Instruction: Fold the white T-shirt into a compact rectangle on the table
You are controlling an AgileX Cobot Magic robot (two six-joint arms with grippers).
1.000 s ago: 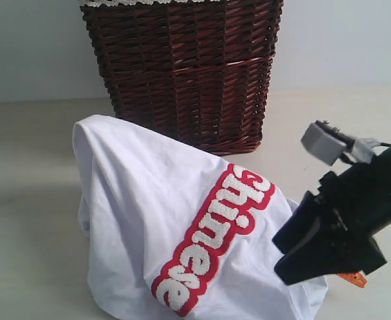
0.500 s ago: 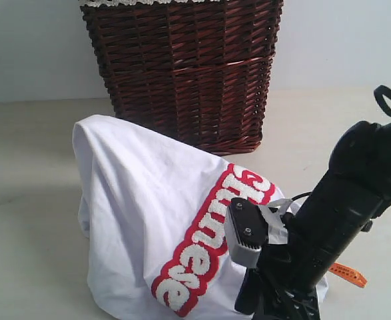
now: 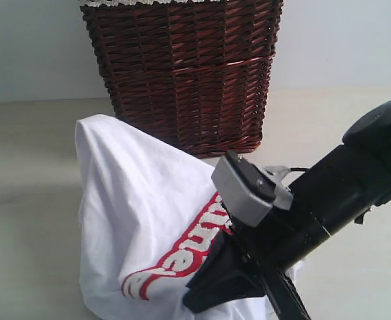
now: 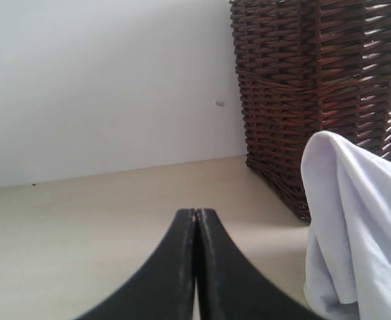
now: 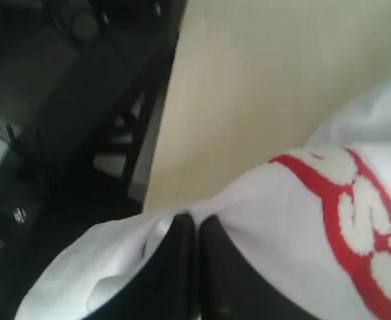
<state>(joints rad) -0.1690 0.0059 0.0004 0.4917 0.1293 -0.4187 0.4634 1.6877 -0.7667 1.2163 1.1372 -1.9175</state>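
Right wrist view: right end effector (image 5: 196, 227) clamped on shirt (image 5: 275, 200) edge, likely for lifting and spreading. Shirt heaped on table (image 3: 28, 200) near basket (image 3: 182, 73). Left end effector (image 4: 196, 215) together, empty.

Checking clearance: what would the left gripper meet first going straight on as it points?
Probably nothing soon: the left gripper faces bare table, then the white wall; the wicker basket sits aside.
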